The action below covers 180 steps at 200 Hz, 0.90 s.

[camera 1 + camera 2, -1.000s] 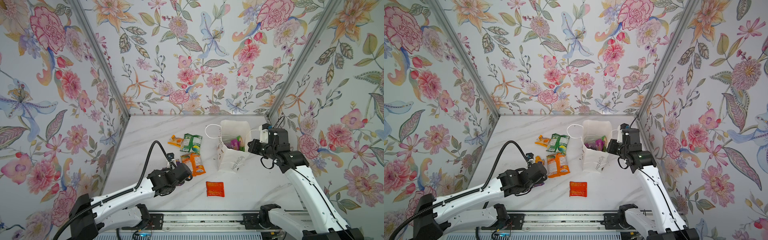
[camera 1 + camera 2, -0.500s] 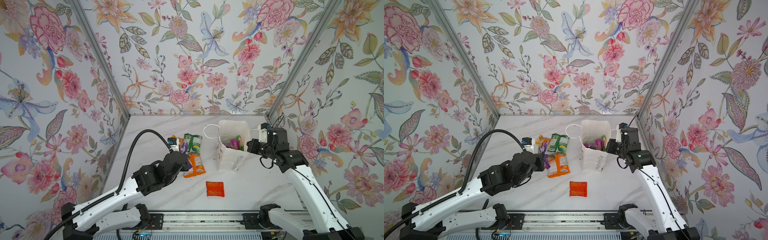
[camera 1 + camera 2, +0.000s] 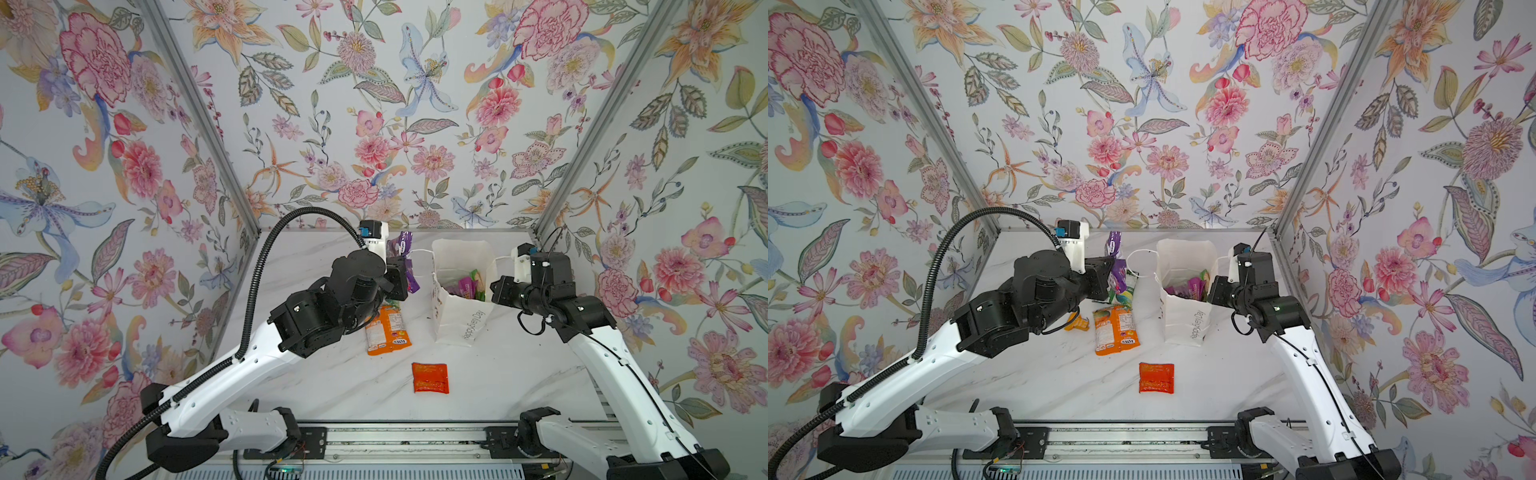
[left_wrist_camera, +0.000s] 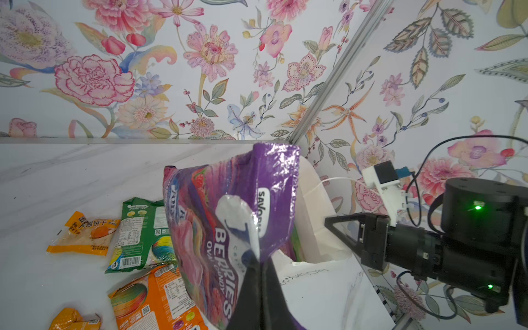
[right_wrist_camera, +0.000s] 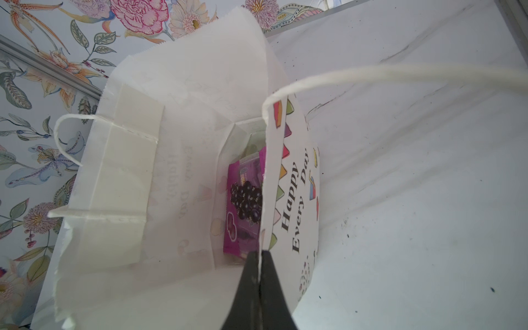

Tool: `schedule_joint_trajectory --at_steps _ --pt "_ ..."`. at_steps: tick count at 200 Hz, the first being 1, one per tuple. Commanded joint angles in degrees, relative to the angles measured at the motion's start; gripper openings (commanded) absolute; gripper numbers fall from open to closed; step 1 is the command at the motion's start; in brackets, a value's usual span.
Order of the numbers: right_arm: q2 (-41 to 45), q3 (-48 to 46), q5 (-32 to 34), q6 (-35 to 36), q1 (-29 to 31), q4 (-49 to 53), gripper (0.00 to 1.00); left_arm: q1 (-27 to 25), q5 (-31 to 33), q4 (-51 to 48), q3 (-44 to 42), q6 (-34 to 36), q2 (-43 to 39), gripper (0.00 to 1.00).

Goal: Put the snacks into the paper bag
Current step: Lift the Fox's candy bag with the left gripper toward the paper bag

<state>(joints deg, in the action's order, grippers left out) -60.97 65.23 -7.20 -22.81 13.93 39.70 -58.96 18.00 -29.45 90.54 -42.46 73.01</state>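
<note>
Left gripper (image 4: 258, 258) has risen, pinching the purple packet (image 4: 225, 217) just short of the paper bag (image 4: 311, 223); right gripper (image 5: 260, 255) pinches the bag's rim.

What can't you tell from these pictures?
- What fills the bag: in the right wrist view its walls hide all but a grape packet.
- Orange sachet: in a top view the left arm covers part of it.
- Green packet: in the left wrist view the purple packet hides its side.
- Red sachet: print too small in both top views.
- Orange packet: cut off by the left wrist view's edge.
</note>
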Motion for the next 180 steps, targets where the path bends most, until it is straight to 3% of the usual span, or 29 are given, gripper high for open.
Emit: schedule_joint_trajectory --at_steps 1,78,180 --pt "0.08 1.83 0.65 -0.33 0.74 -0.5 0.0 -0.72 -2.79 2.87 5.97 3.55 2.66 0.0" --pt "0.34 2.26 0.91 -0.25 1.27 -0.49 0.0 -0.74 -9.83 2.56 23.55 4.4 18.16 0.0" --pt "1.67 2.71 0.39 -0.77 1.53 -0.5 0.0 -0.77 -17.53 5.06 28.63 -0.9 30.14 0.0"
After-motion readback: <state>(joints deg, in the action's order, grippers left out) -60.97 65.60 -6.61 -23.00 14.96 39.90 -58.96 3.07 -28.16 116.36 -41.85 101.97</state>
